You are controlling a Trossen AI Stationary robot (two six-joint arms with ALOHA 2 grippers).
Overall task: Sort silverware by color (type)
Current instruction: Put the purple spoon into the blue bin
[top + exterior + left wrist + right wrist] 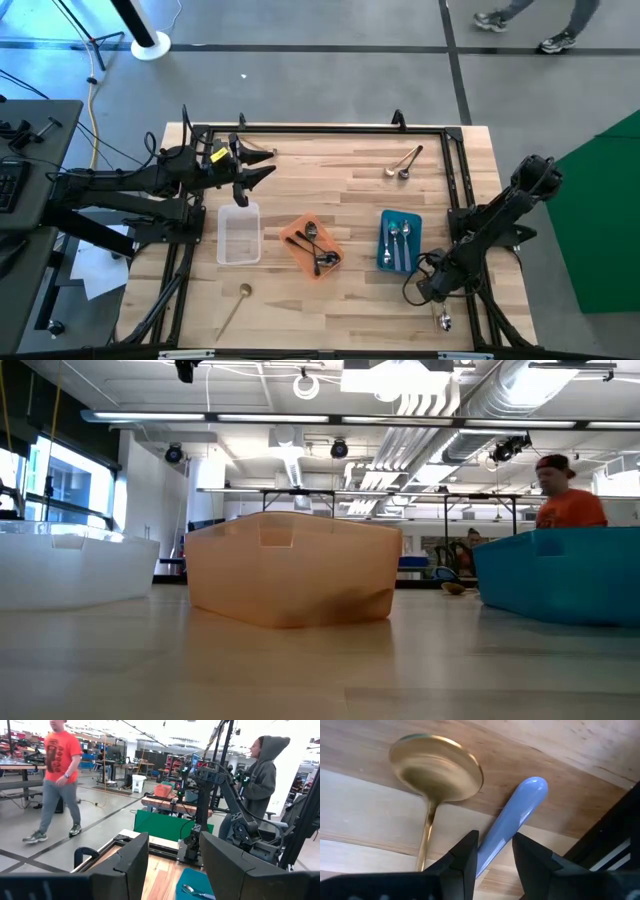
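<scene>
Right gripper (495, 839): near right, low astride lilac-handled spoon (520, 802), clamped or not, cannot tell. Pickup step; next needs firm close, then lift. Left gripper (175, 842): far left, released, waiting.

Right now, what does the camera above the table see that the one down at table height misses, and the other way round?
Only the high view shows both arms, the left gripper open above the table's far left, the right gripper low by the near right edge, the spoons in the trays, two spoons at the far side and a gold spoon near the front. Only the low view shows the room's ceiling and the upper body of a person behind. Both show the clear tray, orange tray and blue tray.
</scene>
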